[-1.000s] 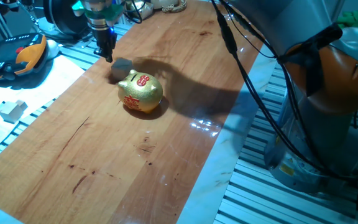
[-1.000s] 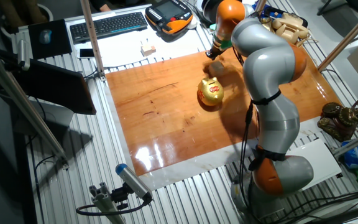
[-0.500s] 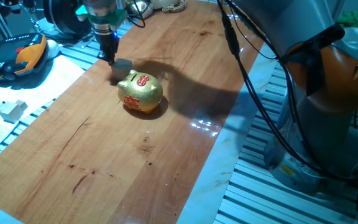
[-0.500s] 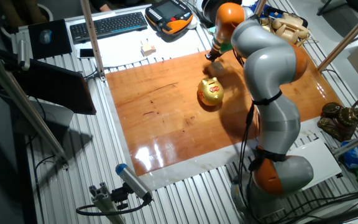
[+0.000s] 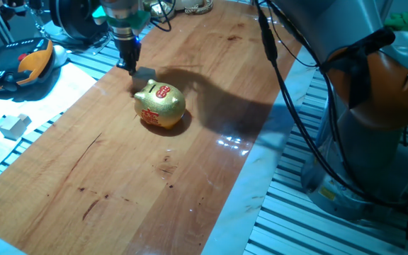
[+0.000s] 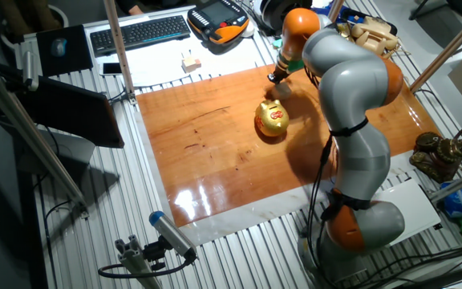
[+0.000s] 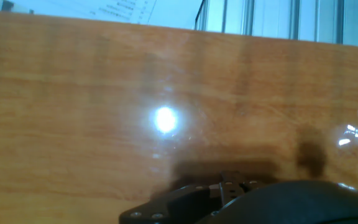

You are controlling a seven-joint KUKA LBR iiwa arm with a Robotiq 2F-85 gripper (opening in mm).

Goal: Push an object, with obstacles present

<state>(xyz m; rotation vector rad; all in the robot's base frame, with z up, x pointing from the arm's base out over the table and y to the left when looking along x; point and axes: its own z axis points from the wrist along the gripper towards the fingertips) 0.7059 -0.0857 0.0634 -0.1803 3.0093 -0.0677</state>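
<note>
The small beige cube (image 5: 144, 74) sits on the wooden table (image 5: 190, 177), just behind the golden piggy bank (image 5: 160, 105) and very close to it; whether they touch is unclear. My gripper (image 5: 128, 66) points straight down with its fingers together, its tip against the cube's left side. In the other fixed view the gripper (image 6: 273, 77) stands just above the cube (image 6: 281, 87) and the pig (image 6: 273, 119). The hand view shows bare wood (image 7: 104, 112), white paper and metal slats at the top, and the dark gripper body at the bottom; the cube is out of that view.
A whiter block (image 5: 11, 125) lies off the table to the left, beside an orange and black teach pendant (image 5: 27, 60). A keyboard (image 6: 139, 32) sits beyond the table's far edge. The robot's base (image 6: 359, 225) stands at the table's right side.
My gripper has moved a little to the right along the table and the cube has shifted with it, closer in behind the pig. The pig has not moved.
</note>
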